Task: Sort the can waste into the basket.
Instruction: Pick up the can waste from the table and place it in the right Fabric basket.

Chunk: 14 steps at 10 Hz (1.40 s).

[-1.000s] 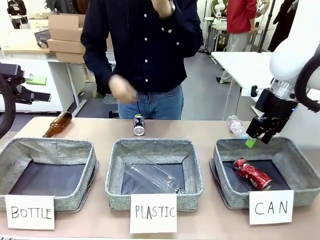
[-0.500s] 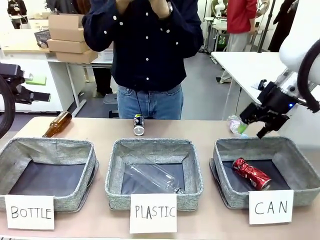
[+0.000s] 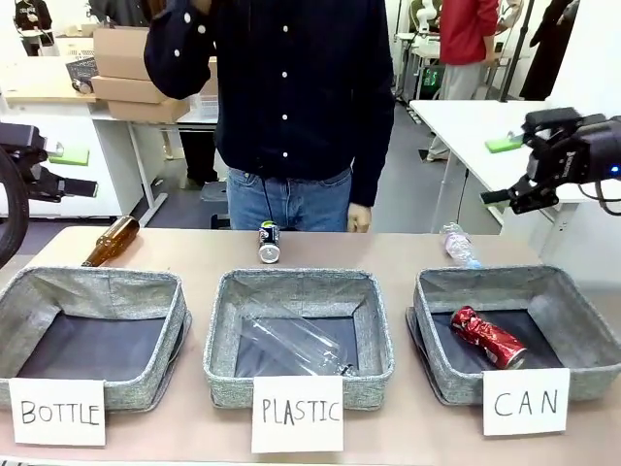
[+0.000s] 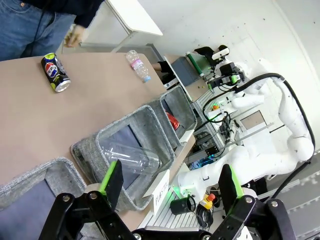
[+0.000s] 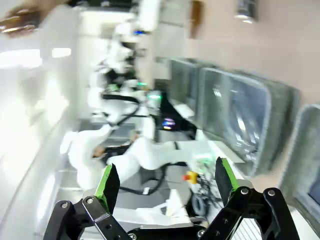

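The shiny red can (image 3: pixel 488 337) lies dented inside the grey basket (image 3: pixel 505 282) signed "CAN" at the right. The black can (image 3: pixel 269 242) lies on the bare table behind the middle basket, close to the person. High over the far right of the CAN basket, my right gripper (image 3: pixel 500 170) is open and holds nothing. Its wrist view is blurred, with the open right gripper (image 5: pixel 167 182) and the black can (image 5: pixel 246 10) far off. My left gripper (image 4: pixel 170 185) is open and holds nothing, well away from the black can (image 4: pixel 56 73) and the red can (image 4: pixel 171 120).
The "PLASTIC" basket (image 3: pixel 296 282) holds a clear bottle (image 3: pixel 296 345). The "BOTTLE" basket (image 3: pixel 92 282) stands at the left. A brown glass bottle (image 3: pixel 112 241) and a small clear plastic bottle (image 3: pixel 458 245) lie on the table behind the baskets. A person (image 3: pixel 291 97) stands at the far edge.
My right gripper rose from over the CAN basket, up and to the right, and turned sideways. The person's hand drew back from near the black can. The red can stayed in the basket.
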Each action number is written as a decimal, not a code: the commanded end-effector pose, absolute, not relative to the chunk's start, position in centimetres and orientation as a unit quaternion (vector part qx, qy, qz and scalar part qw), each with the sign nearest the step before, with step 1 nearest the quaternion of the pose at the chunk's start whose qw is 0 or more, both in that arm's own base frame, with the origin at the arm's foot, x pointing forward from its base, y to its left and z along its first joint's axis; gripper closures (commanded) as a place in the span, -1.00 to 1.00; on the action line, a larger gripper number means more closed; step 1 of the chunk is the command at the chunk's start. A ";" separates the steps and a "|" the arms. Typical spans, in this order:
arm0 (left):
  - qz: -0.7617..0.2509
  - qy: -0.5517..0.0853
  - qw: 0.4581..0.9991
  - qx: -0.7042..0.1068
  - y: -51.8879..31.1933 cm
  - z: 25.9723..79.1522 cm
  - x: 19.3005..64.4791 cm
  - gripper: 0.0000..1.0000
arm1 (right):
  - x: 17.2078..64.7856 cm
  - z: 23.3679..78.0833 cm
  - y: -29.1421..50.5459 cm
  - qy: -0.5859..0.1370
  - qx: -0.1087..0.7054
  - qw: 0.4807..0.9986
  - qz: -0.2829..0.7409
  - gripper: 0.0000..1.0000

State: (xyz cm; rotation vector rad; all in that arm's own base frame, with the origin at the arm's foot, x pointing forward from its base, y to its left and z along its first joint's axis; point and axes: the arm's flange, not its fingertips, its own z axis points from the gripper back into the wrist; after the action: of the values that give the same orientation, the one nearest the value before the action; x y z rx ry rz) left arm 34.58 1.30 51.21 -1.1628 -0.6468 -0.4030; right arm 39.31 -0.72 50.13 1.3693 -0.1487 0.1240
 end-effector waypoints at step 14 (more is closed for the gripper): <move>-0.190 -0.309 0.757 -0.543 1.0 51.2 34.8 -1.00 | 39.8 50.3 0.1 -0.055 0.581 0.811 0.047 -1.00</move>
State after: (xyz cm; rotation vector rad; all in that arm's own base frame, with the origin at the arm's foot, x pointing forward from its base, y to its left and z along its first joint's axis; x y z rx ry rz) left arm 34.59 1.29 51.20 -1.1622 -0.6472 -0.4047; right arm 39.69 0.07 49.52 1.2604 -0.1322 0.1184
